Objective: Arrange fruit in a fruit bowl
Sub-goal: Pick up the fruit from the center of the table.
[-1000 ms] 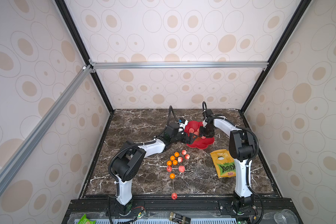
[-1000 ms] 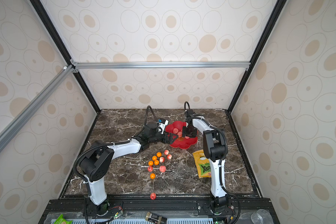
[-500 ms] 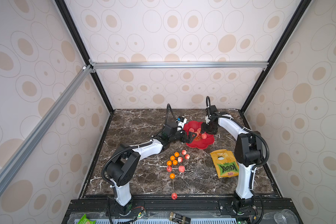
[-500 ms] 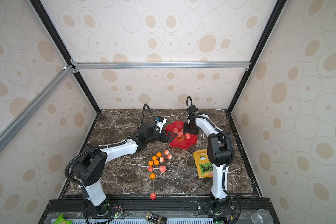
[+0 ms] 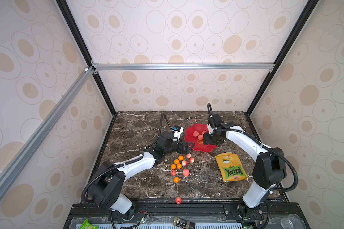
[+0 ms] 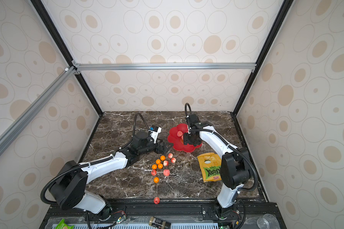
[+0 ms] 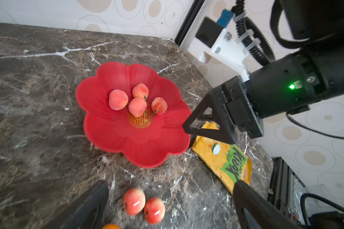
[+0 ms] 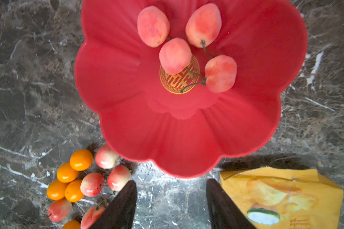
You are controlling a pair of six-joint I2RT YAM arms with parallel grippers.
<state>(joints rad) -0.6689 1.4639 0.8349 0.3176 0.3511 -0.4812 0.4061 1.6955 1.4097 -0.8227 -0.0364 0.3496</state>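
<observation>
**Red fruit bowl [image 8: 177,128] holds four peaches [image 8: 175,56], other fruit [image 5: 179,164] loose**

Left fingers [image 7: 91,204] spread wide and empty, low over the marble surface [image 5: 139,126] beside the bowl's front-left rim. Orange and pink fruit clusters on the surface just before the bowl; one stray peach [image 5: 178,200] sits alone at the front edge. Inside the bowl the four peaches crowd its gold emblem [image 8: 179,83]. Right fingers [image 8: 123,204] stand partly apart, holding nothing, hovering at the bowl's right rim. Yellow snack bag [image 5: 230,168] lies just right of the bowl, towards the front
</observation>
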